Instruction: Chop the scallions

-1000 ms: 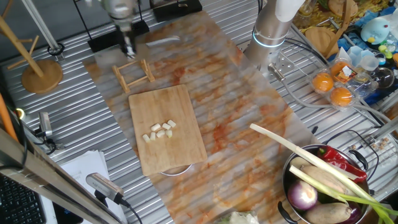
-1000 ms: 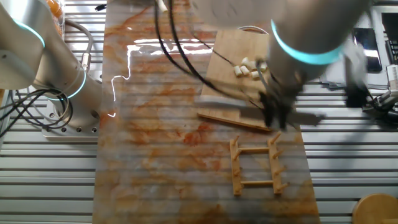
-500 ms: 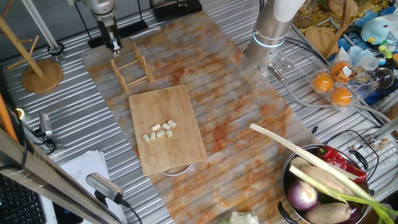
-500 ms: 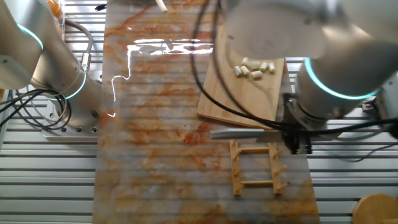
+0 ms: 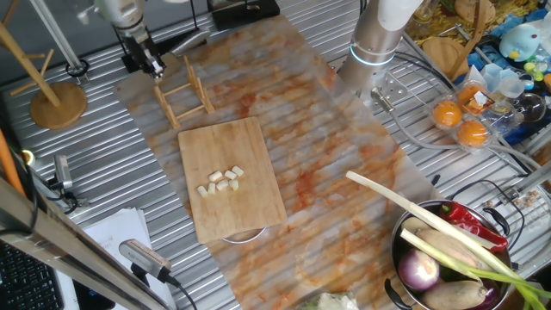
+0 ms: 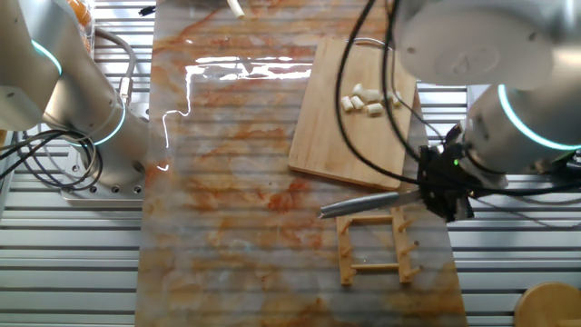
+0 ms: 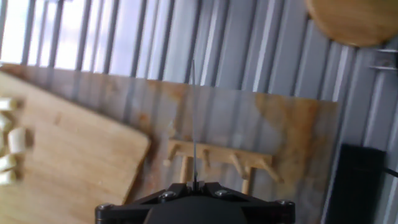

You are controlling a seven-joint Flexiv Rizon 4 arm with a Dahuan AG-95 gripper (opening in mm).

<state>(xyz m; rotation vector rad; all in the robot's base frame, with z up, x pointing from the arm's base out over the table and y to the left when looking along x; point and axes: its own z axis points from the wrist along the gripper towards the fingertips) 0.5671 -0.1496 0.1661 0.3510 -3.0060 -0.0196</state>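
Note:
The scallions [image 5: 220, 181] lie as several short cream chunks on the bamboo cutting board [image 5: 245, 142]. They also show as the pale scallions [image 6: 368, 100] and as the scallions [image 7: 9, 149] at the left edge. My gripper [image 5: 142, 62] is past the board's far end and shut on a knife. The knife's handle [image 6: 363, 204] points out over the top rail of the small wooden rack [image 6: 377, 243]. In the hand view the knife [image 7: 194, 124] shows edge-on as a thin line above the rack [image 7: 217, 158]. The jaws are hidden under the hand's dark housing.
A metal bowl [image 5: 405, 237] at the front right holds a purple onion [image 5: 419, 272], red peppers and a long green-leaved stalk [image 5: 413, 213]. A round wooden stand [image 5: 58, 103] stands left of the rack. The arm's base [image 5: 374, 52] is at the back.
My gripper has moved the knife a little sideways near the rack. The handle now lies over the rack's near rail. The chunks have not moved.

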